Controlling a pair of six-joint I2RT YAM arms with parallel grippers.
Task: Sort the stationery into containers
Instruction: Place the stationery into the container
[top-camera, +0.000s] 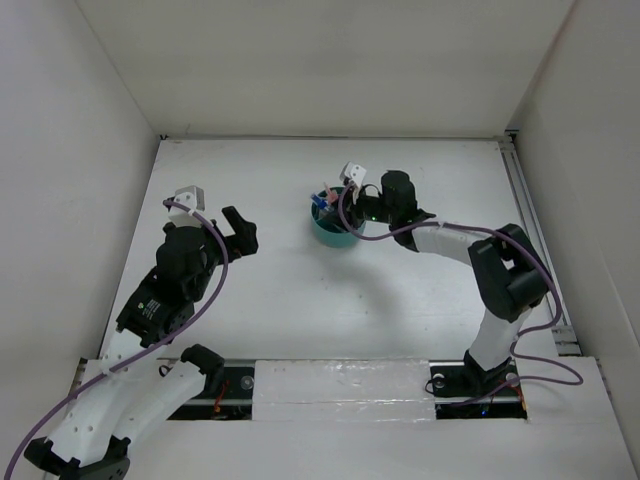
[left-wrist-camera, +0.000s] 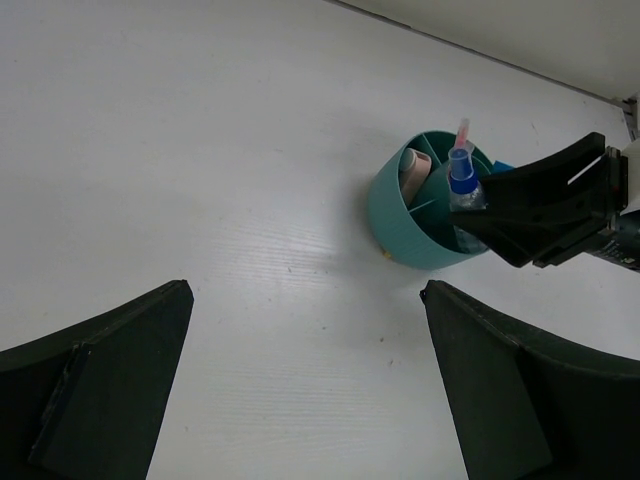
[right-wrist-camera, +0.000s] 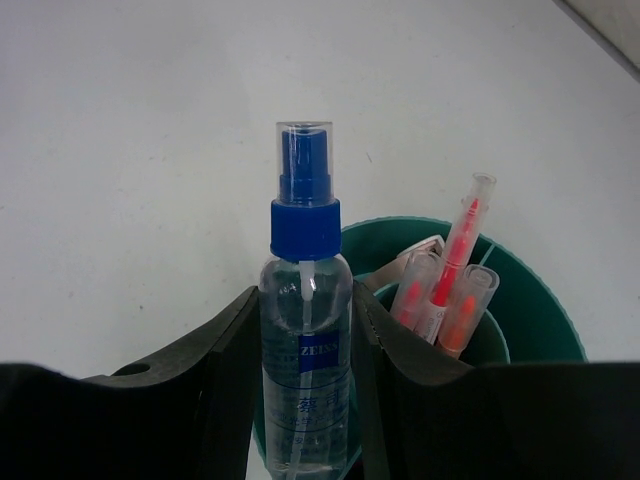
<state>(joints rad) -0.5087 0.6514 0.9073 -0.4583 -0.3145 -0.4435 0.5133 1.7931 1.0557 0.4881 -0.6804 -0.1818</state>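
Plainly ZEISS — spray bottle (right-wrist-camera: 305, 290) in right gripper (right-wrist-camera: 306, 340).

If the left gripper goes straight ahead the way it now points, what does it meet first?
Likely the organizer, a little right of centre; before it only bare table. Depth is unclear.

The left arm (top-camera: 165, 285) sits bent, its claw (top-camera: 245, 232) spread wide. The right arm (top-camera: 505, 270) stretches forward and inward, its claw (right-wrist-camera: 305, 305) clamped on a spray bottle (right-wrist-camera: 305, 350).

White table (top-camera: 300, 295) with a round teal organizer (top-camera: 331, 237) near its far middle.
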